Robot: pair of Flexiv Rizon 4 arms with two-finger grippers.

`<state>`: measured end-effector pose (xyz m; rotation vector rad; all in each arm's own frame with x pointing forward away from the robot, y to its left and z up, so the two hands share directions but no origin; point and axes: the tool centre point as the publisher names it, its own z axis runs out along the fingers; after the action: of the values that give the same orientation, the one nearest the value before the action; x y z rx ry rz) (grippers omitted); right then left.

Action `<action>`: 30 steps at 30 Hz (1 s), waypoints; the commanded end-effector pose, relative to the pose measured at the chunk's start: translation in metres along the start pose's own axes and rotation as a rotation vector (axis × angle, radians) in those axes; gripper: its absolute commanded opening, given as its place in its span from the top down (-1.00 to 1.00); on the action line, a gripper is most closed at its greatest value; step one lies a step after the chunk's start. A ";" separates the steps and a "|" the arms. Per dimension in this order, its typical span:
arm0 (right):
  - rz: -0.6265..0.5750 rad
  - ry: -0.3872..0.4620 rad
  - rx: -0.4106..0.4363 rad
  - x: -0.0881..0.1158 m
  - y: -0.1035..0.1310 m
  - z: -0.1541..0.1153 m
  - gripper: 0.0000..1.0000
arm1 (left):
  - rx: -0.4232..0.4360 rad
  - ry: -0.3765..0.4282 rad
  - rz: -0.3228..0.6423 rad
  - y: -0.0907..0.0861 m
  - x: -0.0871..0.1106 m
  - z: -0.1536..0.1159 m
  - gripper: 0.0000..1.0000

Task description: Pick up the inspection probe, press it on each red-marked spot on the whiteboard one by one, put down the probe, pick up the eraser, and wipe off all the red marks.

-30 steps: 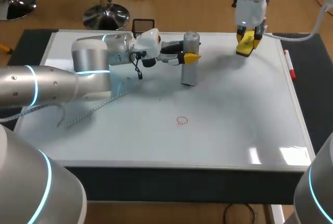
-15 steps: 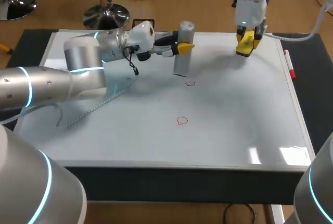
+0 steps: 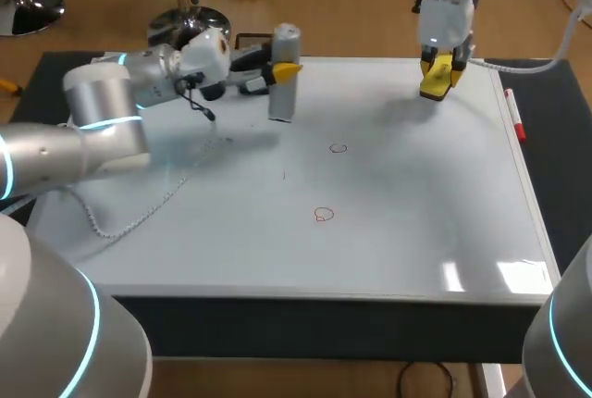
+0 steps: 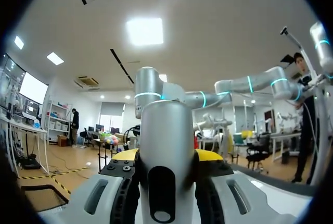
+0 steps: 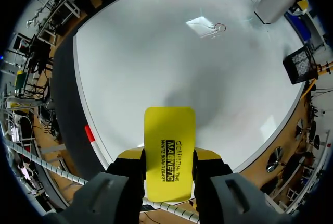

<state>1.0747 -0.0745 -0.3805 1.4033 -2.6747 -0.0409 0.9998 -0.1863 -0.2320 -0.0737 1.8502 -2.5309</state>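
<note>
Head view high above whiteboard [image 3: 416, 231], right wrist overhead sharing it, left wrist level, outward

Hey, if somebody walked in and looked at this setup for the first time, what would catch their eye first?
Probably the grey cylindrical probe, held upright in the left gripper over the far left part of the whiteboard. Next, the bright yellow eraser clamped in the right gripper above the far right corner. Then a small red mark near the board's middle, with a second red mark closer to the front edge.
</note>
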 end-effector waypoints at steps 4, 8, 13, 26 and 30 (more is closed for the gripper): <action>-0.001 0.002 0.002 0.001 0.000 -0.001 1.00 | -0.030 -0.097 0.030 -0.027 0.002 -0.039 1.00; -0.001 0.002 0.002 0.001 0.000 -0.001 1.00 | -0.028 -0.131 0.041 -0.035 -0.003 -0.059 1.00; -0.001 0.002 0.002 0.001 0.000 -0.001 1.00 | -0.042 -0.160 0.055 -0.042 -0.009 -0.078 1.00; -0.001 0.002 0.002 0.001 0.000 -0.001 1.00 | -0.062 -0.186 0.060 -0.051 -0.017 -0.112 1.00; -0.001 0.002 0.002 0.001 0.000 -0.001 1.00 | -0.063 -0.190 0.062 -0.053 -0.019 -0.116 1.00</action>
<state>1.0747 -0.0746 -0.3805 1.4033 -2.6747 -0.0408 1.0177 -0.0611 -0.2210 -0.2376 1.8243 -2.3423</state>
